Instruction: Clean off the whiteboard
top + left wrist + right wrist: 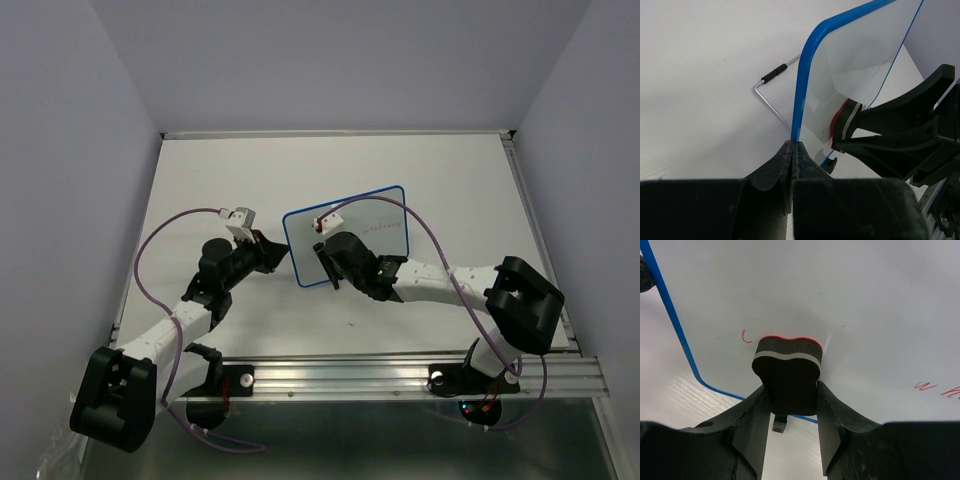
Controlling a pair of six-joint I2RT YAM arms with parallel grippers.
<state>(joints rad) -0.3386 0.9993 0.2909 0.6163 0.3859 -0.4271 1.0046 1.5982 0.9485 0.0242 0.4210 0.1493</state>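
The whiteboard [385, 215], white with a thin blue frame, stands tilted at the table's middle. My left gripper [283, 256] is shut on the board's left frame edge, which shows in the left wrist view [794, 146]. My right gripper [328, 262] is shut on a black eraser block [787, 372] with a grey stripe and a red face. It presses the eraser against the board face [840, 295] near the lower left corner. A small red mark [745, 336] sits just left of the eraser. More red writing [935, 388] is at the right. The eraser also shows in the left wrist view [847, 120].
A bent wire stand with a black sleeve [774, 75] pokes out behind the board. A small black foot [780, 424] shows under the board's lower edge. An aluminium rail [400, 372] runs along the table's near edge. Walls close in on both sides.
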